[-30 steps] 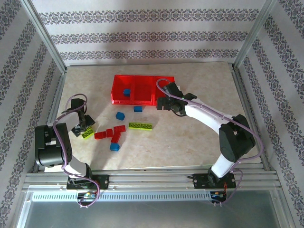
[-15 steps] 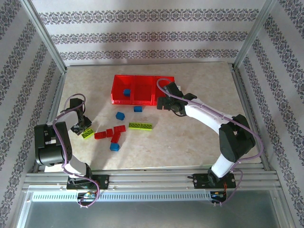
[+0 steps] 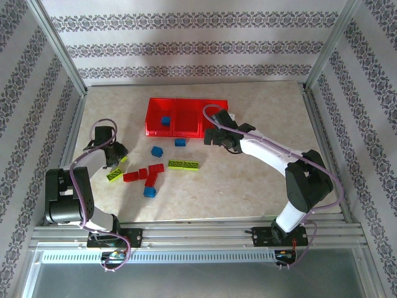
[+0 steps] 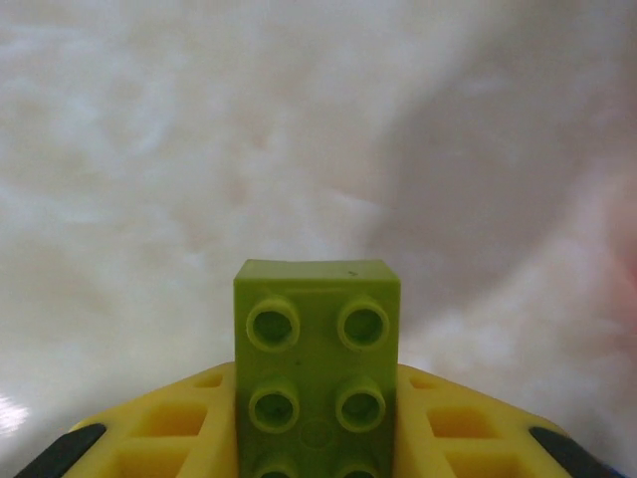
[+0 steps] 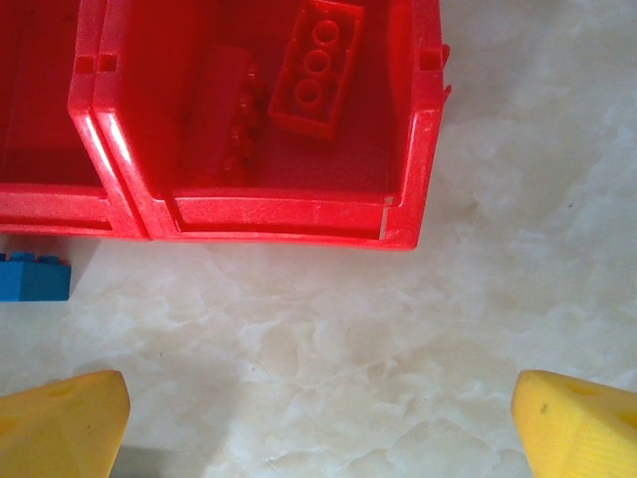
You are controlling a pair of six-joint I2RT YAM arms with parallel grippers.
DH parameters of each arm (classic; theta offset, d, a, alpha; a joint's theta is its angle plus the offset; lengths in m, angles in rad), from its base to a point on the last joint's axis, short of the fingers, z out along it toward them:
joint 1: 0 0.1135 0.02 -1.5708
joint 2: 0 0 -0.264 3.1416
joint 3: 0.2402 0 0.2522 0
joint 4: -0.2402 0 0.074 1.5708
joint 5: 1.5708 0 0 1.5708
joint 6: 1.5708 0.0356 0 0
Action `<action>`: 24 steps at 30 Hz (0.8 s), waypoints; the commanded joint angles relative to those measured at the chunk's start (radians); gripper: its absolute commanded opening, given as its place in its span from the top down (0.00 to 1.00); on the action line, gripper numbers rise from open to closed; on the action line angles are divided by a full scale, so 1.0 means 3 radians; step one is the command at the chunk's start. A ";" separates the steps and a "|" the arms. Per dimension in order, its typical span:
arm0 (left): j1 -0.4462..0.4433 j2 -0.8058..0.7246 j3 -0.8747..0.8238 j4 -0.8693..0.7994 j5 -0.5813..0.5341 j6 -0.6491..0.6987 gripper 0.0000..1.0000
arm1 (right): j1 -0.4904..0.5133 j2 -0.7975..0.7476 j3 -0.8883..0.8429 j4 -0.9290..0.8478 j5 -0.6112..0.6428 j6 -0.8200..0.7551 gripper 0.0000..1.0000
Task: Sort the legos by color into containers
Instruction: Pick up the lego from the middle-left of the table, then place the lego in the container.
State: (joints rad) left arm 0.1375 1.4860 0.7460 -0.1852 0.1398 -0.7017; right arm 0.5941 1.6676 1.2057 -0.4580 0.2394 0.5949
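Lime brick [image 4: 317, 368] now clamped, left gripper [image 3: 116, 155] lifted

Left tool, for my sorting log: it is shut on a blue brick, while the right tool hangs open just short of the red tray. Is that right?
Not quite: the colour is wrong. The left tool is shut on a lime green brick, not a blue one, as the left wrist view shows. The right tool does hang open just short of the red tray.
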 commanded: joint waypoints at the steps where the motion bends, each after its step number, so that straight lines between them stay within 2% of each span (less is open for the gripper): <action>1: -0.0148 -0.0117 0.0047 0.0356 0.0115 -0.0147 0.69 | 0.0040 -0.0020 -0.0035 0.0039 0.0071 0.0082 0.02; 11: -0.0788 -0.0091 0.0532 0.0428 -0.0097 0.0056 0.71 | 0.0122 -0.0153 -0.0196 0.0108 0.0232 0.0174 0.02; 17: -0.1246 0.0315 0.1134 0.0347 -0.0221 0.0377 0.71 | 0.0161 -0.0238 -0.0273 0.0156 0.0314 0.0238 0.02; 24: -0.1580 0.0887 0.1823 0.0157 -0.0327 0.0714 0.71 | 0.0179 -0.0360 -0.0398 0.0166 0.0399 0.0332 0.02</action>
State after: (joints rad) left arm -0.3126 1.7069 1.2312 -0.1032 0.0746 -0.5640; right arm 0.6376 1.5932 1.1099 -0.4095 0.3180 0.6643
